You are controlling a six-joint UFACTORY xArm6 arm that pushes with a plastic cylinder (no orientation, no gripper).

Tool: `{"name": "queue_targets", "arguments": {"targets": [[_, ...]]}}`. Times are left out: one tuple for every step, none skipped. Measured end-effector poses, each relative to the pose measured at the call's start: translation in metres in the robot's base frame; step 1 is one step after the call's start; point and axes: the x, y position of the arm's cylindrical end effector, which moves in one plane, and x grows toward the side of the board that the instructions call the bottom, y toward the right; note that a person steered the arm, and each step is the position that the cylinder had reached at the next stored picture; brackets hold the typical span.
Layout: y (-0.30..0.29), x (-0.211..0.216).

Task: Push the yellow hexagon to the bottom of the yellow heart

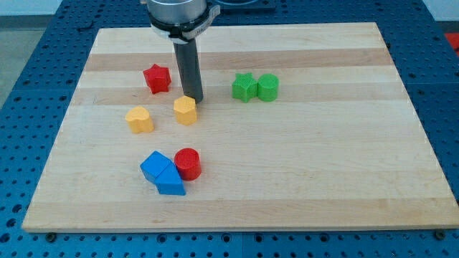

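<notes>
While the rod stands upright in the upper-centre of the frame, my tip (193,98) rests at the upper right edge of the yellow hexagon (185,110), touching it or very nearly so. No claw is fitted to this arm; the rod ends bluntly, so nothing is there to stand apart or clamp together.

The yellow hexagon lies left of centre, just to the right of the yellow heart (140,119) and slightly higher in the frame, with a clear gap between the two. Other pieces: a red star (156,78) above the heart; a green star (244,87) and a green cylinder (268,87) touching side by side at upper right of centre; a red cylinder (188,163) against two blue blocks (162,173) at lower left of centre. All sit on the wooden board (323,165).

Judgement: the push is at its start; the hexagon is not yet below the heart. The next move calls for driving the hexagon down and leftward into the open space beneath the heart, stopping short of the blue blocks. A contact so far to the right may spin the hexagon into the heart.
</notes>
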Motion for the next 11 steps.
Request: {"name": "queue_targets", "arguments": {"targets": [[-0.007, 0.015], [-0.026, 0.023], [-0.022, 0.025], [0.012, 0.026], [0.037, 0.039], [0.041, 0.043], [0.02, 0.045], [-0.009, 0.051], [-0.029, 0.057], [-0.026, 0.064], [-0.018, 0.074]]}}
